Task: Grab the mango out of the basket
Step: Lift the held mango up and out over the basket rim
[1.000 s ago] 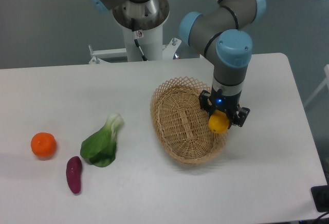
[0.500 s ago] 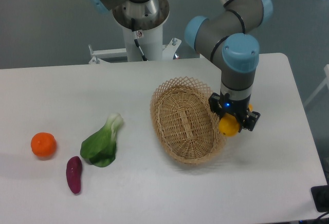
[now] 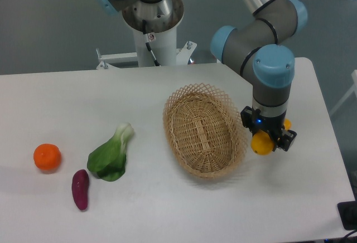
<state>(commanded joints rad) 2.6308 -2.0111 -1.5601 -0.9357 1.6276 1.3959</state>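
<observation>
Mango (image 3: 261, 144), smooth and yellow, sits clamped in the claw (image 3: 268, 140) beside the woven wicker basket (image 3: 203, 130).

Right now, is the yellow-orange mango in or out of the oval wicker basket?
Out. The yellow-orange mango sits clamped in the pincer, right of the oval wicker basket, whose interior shows bare weave.

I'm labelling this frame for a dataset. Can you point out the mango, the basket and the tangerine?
mango (image 3: 260, 144): fixed camera view, on its yellow skin showing between the gripper fingers.
basket (image 3: 184, 96): fixed camera view, on the lattice rim at its far left edge.
tangerine (image 3: 47, 156): fixed camera view, on the middle of the fruit.
</observation>
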